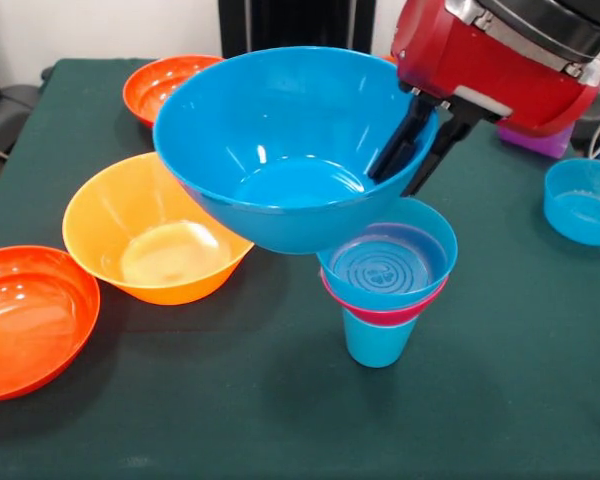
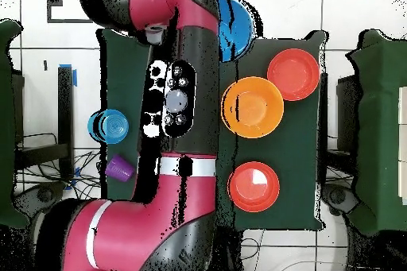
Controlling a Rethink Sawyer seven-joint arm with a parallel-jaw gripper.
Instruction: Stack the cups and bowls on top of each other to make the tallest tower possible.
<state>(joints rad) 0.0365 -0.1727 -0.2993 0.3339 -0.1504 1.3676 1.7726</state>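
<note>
Glossy round large blue bowl (image 1: 280,150), claw-pinched (image 1: 420,150).

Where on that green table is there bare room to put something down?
Bare cloth lies along the near edge in front of the blue cup, and between that stack and the small blue bowl. It is crowded on the other side, where the yellow-orange bowl and two red-orange bowls sit close together.

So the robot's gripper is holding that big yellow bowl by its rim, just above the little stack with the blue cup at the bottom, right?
Not quite: the bowl in the gripper is blue, not yellow. The front view shows the large blue bowl held by its rim, tilted, just above the stack with the blue cup at the bottom. The yellow-orange bowl sits on the table beside it.
</note>
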